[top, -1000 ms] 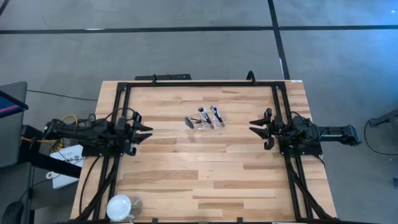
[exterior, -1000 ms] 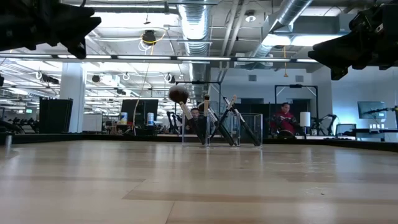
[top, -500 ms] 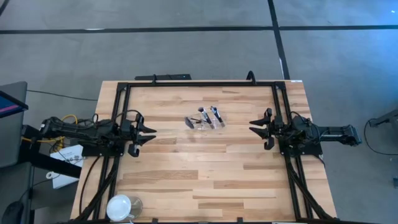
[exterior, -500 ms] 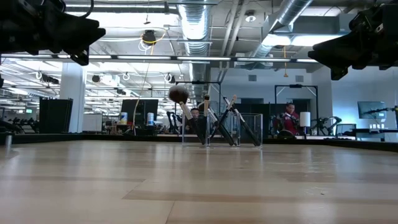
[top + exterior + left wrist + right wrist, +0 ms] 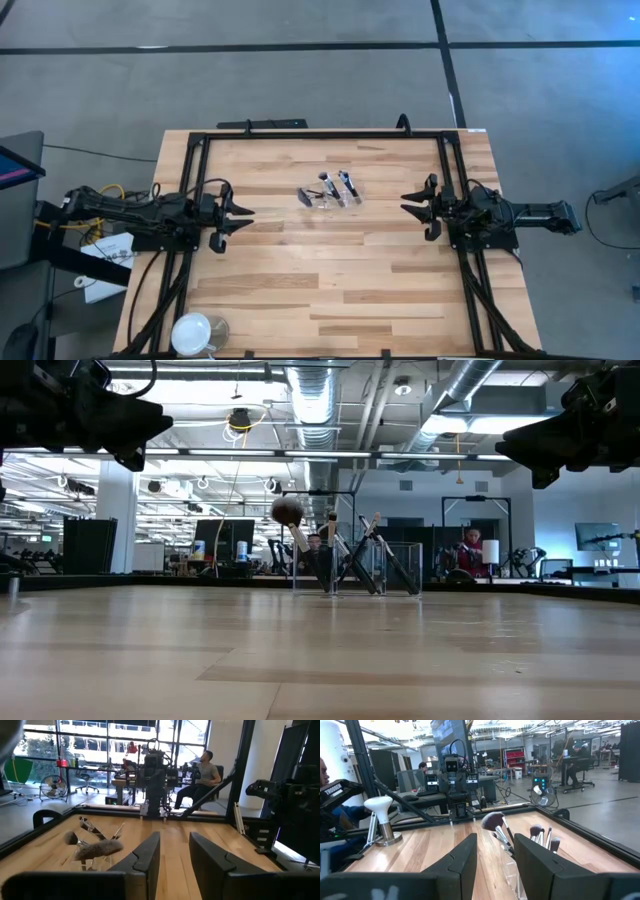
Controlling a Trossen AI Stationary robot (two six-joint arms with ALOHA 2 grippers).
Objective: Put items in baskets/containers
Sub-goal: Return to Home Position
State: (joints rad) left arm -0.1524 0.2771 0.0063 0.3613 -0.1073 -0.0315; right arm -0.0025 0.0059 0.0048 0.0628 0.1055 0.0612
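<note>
Your left gripper (image 5: 240,214) hangs above the table (image 5: 330,290), its fingers (image 5: 145,856) apart with nothing between them. Your right gripper (image 5: 408,203) faces it from the opposite side, its jaws likewise parted and empty. The clear tray (image 5: 335,203) sits between the two grippers, well apart from both and offset toward the table's far edge. The brushes (image 5: 343,185) stand leaning inside it. There appear to be about half a dozen, though an exact count cannot be made.
</note>
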